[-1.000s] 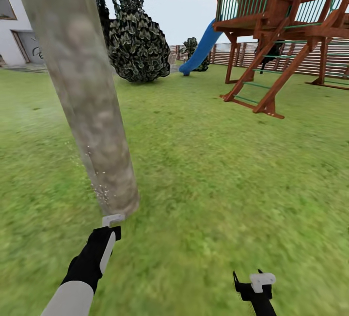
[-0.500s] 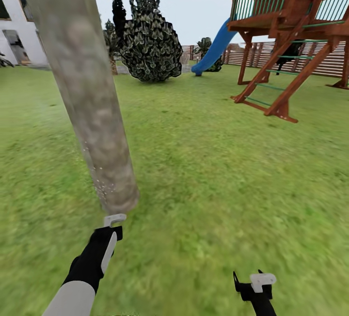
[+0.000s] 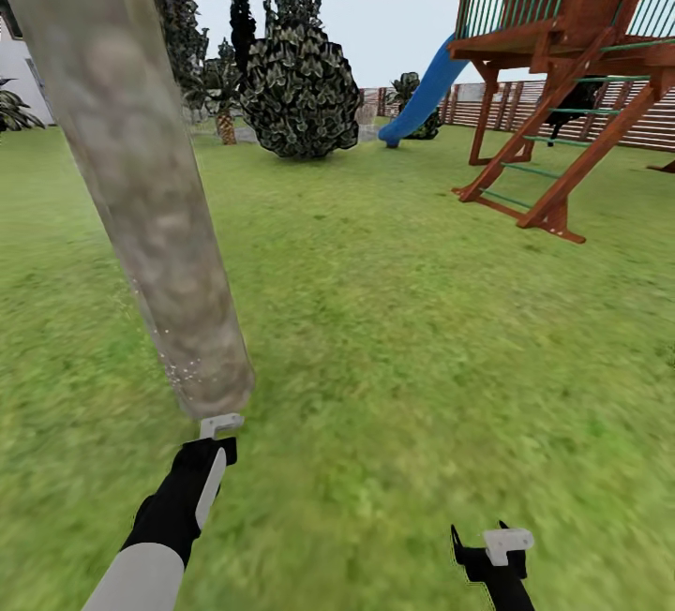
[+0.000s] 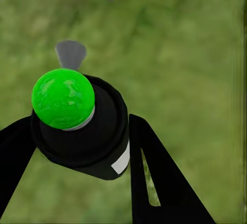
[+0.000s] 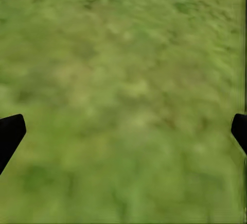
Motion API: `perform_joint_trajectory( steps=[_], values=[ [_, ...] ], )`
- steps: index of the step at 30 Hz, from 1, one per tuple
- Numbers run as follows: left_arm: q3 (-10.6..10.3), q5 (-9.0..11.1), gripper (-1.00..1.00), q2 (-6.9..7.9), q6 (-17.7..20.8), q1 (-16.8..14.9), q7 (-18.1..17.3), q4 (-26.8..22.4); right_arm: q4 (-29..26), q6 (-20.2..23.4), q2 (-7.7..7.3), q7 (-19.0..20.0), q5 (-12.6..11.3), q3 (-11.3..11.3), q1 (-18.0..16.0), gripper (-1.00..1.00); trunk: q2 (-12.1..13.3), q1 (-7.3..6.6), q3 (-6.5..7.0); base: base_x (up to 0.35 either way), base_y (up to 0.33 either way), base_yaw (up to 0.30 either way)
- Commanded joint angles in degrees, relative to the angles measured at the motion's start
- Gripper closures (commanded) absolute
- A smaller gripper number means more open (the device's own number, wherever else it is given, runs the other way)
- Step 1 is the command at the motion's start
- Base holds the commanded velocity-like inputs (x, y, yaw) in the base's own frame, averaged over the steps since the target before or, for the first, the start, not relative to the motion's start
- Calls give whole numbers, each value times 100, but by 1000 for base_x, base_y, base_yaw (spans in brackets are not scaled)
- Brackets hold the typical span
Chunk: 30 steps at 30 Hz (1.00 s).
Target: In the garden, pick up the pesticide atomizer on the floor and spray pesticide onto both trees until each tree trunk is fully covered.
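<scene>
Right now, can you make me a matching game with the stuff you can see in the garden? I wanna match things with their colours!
Things:
1. slide
2. top of the pesticide atomizer
3. tree trunk
4. climbing frame

Colours:
A. mottled grey and tan
B. reddish brown wood
C. bright green
D. blue

Right pairs: 1-D, 2-C, 3-A, 4-B
</scene>
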Motion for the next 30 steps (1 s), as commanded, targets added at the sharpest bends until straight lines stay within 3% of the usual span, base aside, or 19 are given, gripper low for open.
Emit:
perform_joint_trajectory(
  steps=[1, 14, 24, 26, 27, 30],
  values=[
    [0, -2, 100, 0, 0, 0, -2, 0, 0, 0, 0, 0, 3, 0, 0, -100, 0, 0, 0, 117, -276, 98],
    [0, -8, 100, 4, -14, 0, -3, -15, 0, 0, 0, 2, 3, 0, 0, -100, 0, 0, 0, 97, -276, 258],
    [-25, -33, 100, 58, -61, -51, 2, -93, 0, 0, 0, 0, 7, 0, 0, -100, 0, 0, 0, -144, -150, 276],
    [-125, -40, 100, 38, -32, -82, -16, -96, 0, 0, 0, -1, 7, 0, 0, -100, 0, 0, 0, -8, -6, 268],
    [-277, -42, 100, 37, -16, -102, -13, -101, 0, 0, 0, -1, 7, 0, 0, -100, 0, 0, 0, -3, -2, 154],
    [-614, -30, 100, 12, 54, -495, -11, -98, 0, -1, 0, -1, 7, 0, 0, -100, 0, 0, 0, -1, -1, 44]
  ],
)
